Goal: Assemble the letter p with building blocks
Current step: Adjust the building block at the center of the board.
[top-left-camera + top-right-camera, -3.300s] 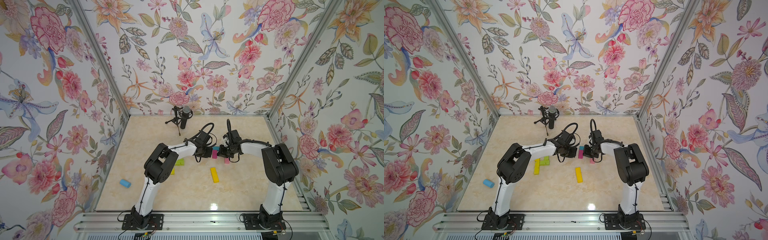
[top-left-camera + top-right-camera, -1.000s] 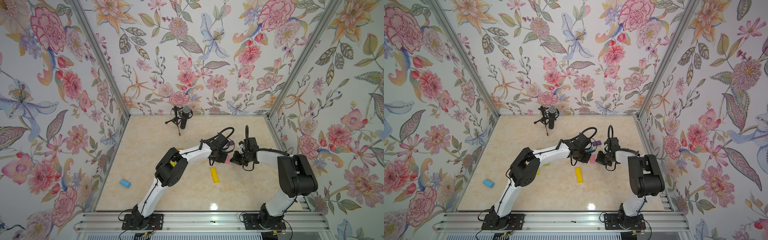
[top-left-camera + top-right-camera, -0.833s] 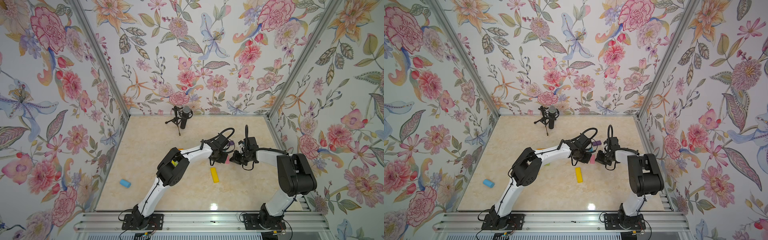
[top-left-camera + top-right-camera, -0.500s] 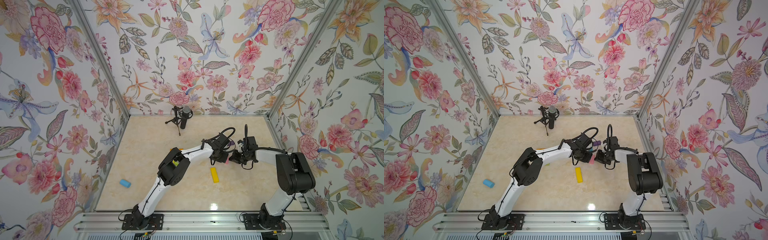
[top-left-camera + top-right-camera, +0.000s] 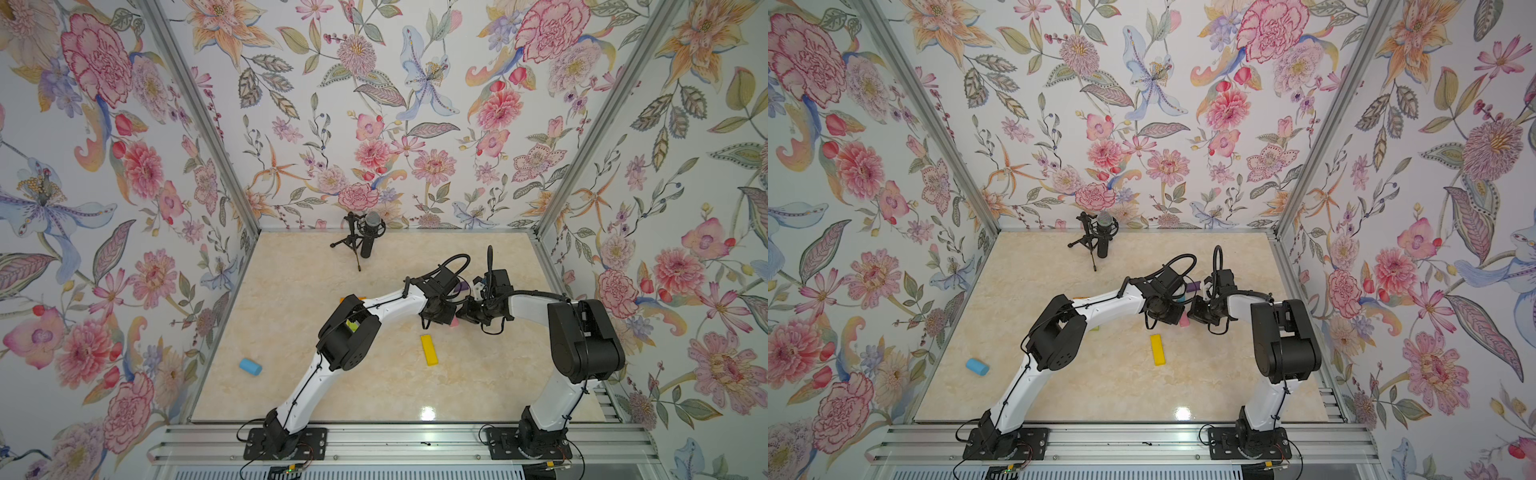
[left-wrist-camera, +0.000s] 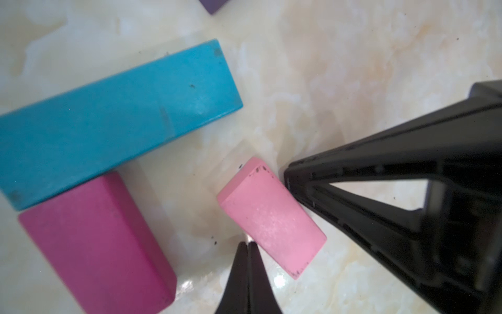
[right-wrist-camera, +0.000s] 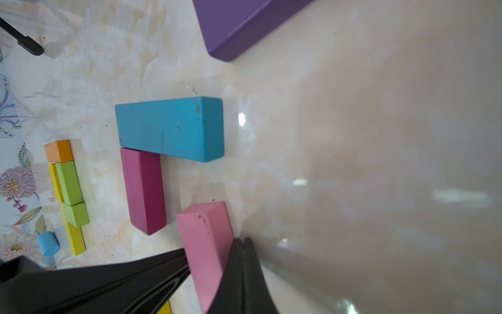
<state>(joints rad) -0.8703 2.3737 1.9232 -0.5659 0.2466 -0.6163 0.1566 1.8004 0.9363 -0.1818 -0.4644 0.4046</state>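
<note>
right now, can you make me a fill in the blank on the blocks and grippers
The left gripper and right gripper are both ____.
The pink block lies ____ their tips.
The teal block touches only ____ other block, the magenta block.
Missing: shut; between; one.

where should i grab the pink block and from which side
Grip the pink block across its two long faces at mid-length, from above. It lies flat, those faces are parallel, and it sits apart from the magenta block. The left end effector and right end effector are shut beside it, so one must open first.
</note>
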